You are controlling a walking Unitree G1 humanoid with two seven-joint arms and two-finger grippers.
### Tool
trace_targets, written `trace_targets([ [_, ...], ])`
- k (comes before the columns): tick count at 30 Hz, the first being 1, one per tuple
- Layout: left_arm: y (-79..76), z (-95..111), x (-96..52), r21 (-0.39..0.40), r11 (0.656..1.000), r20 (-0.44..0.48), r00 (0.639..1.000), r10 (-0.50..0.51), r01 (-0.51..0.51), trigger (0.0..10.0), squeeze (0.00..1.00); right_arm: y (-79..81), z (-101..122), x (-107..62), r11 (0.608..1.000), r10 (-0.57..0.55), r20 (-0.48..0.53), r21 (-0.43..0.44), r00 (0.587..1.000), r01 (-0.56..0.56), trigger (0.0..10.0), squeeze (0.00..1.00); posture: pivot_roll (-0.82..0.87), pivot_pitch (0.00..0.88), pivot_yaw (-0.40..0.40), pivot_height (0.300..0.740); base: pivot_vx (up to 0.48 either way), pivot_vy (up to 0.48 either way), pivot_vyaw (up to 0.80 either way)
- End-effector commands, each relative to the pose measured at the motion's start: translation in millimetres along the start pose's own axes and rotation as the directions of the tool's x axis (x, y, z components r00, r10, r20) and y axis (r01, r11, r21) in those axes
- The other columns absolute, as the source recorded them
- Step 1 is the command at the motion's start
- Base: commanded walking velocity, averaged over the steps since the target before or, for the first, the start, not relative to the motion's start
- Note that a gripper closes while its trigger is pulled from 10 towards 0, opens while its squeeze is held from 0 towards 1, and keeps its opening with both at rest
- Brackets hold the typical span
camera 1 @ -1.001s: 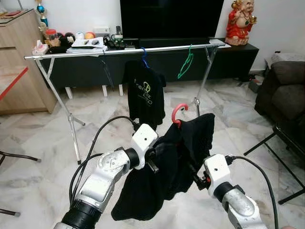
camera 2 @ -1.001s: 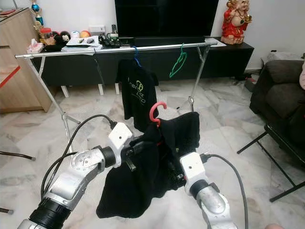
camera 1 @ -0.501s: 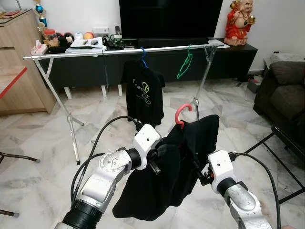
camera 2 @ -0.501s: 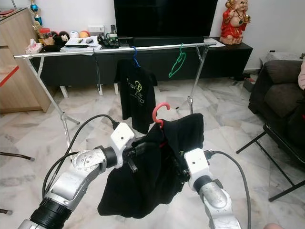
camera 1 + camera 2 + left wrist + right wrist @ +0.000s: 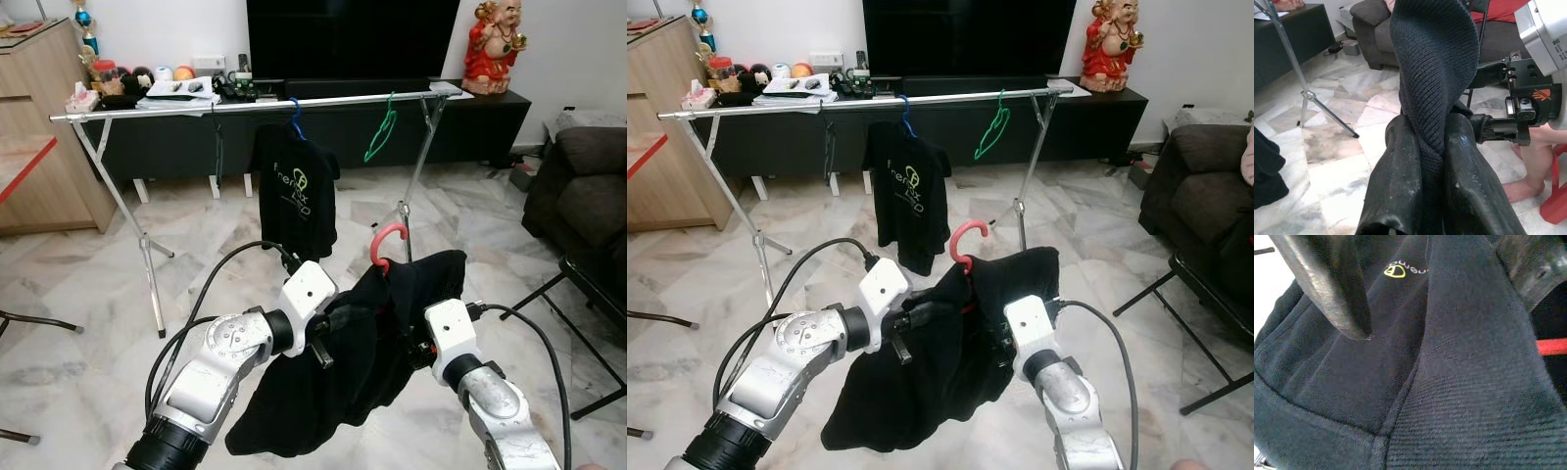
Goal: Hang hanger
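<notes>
One gripper, the left gripper [image 5: 1432,161], clenches the black garment [image 5: 343,362] on its red hanger [image 5: 387,245].

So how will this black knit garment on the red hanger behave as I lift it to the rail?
Probably floppy: the black knit garment sags in folds below both end effectors. It likely swings, since its hem hangs free. The red plastic hanger looks stiff, its hook standing upright above the fabric.
</notes>
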State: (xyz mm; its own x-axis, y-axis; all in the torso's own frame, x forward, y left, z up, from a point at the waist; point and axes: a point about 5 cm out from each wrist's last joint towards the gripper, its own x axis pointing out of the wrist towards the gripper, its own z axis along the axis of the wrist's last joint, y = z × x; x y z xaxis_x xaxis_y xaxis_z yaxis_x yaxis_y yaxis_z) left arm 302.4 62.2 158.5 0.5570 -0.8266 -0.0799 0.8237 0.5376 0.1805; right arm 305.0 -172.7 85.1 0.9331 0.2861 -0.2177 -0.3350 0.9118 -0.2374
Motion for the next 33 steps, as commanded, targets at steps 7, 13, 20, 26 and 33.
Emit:
trace_targets([
  [7, -0.8, 13.9, -0.8, 0.026, 1.0, 0.051, 0.999, -0.013, 0.011, 10.0, 0.0, -6.8, -1.5, 2.0, 0.999, -0.025, -0.012, -0.023, 1.0, 0.025, 0.0, 0.0, -0.03, 0.0, -0.042, 0.74, 0.0, 0.0, 0.0],
  [13, -0.4, 13.8, -2.0, 0.029, 1.0, 0.047, 0.999, -0.012, 0.011, 10.0, 0.0, -8.5, -1.9, 2.9, 0.999, -0.034, -0.01, -0.021, 0.999, 0.034, 0.0, 0.0, -0.03, 0.0, -0.041, 0.74, 0.0, 0.0, 0.0],
  [20, 0.5, 14.9, -1.7, 0.032, 0.999, 0.049, 0.999, -0.007, 0.006, 10.0, 0.0, -9.2, -2.0, 3.1, 0.999, -0.04, -0.008, -0.018, 0.999, 0.039, 0.0, 0.0, -0.03, 0.0, -0.042, 0.74, 0.0, 0.0, 0.0],
  [26, 0.2, 15.0, -1.7, 0.031, 1.0, 0.048, 0.999, -0.007, 0.006, 10.0, 0.0, -10.2, -3.6, 2.1, 0.999, -0.043, -0.012, -0.014, 0.999, 0.043, 0.0, 0.0, -0.03, 0.0, -0.041, 0.74, 0.0, 0.0, 0.0],
  [33, 0.8, 15.2, -2.5, 0.032, 0.999, 0.046, 0.999, -0.006, 0.004, 10.0, 0.0, -11.6, -3.5, 2.5, 0.999, -0.05, -0.012, -0.011, 0.999, 0.05, 0.0, 0.0, -0.02, 0.0, -0.041, 0.74, 0.0, 0.0, 0.0],
])
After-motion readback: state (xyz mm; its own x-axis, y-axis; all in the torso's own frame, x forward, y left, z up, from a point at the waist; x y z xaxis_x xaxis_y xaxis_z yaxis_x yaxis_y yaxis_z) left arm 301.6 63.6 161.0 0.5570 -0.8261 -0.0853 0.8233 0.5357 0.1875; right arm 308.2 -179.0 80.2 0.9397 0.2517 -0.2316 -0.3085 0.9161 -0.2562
